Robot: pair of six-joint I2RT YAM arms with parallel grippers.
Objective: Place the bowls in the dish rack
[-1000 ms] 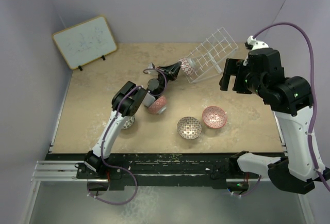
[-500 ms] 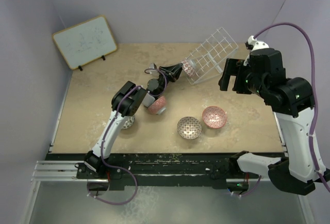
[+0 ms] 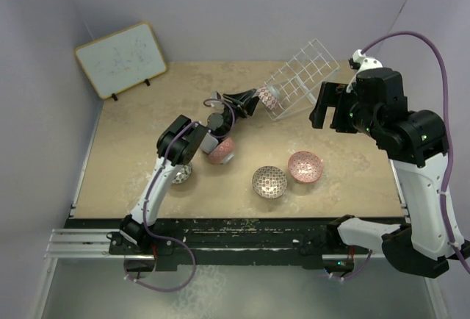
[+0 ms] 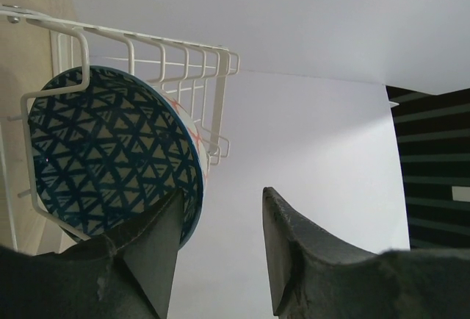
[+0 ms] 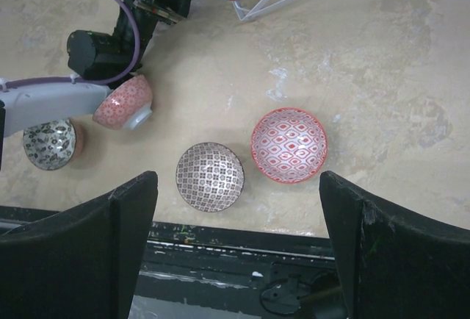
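- At the low end of the dish rack (image 3: pixel 302 69), the blue bowl (image 4: pixel 103 161) stands on edge among the wires, and the overhead view shows only its red-patterned outside.
- The left gripper (image 4: pixel 222 194) has its jaws narrowly parted with bare wall between them. I cannot tell whether one finger touches the bowl's rim.
- The right gripper (image 3: pixel 328 117) hangs above the table (image 3: pixel 132 150), jaws spread wide and holding nothing.
- The pink bowl (image 5: pixel 288 145) and the lattice bowl (image 5: pixel 209 176) sit upright just beside each other.
- The left arm partly covers a tipped reddish bowl (image 3: pixel 222 151) and a grey-white bowl (image 3: pixel 180 173).
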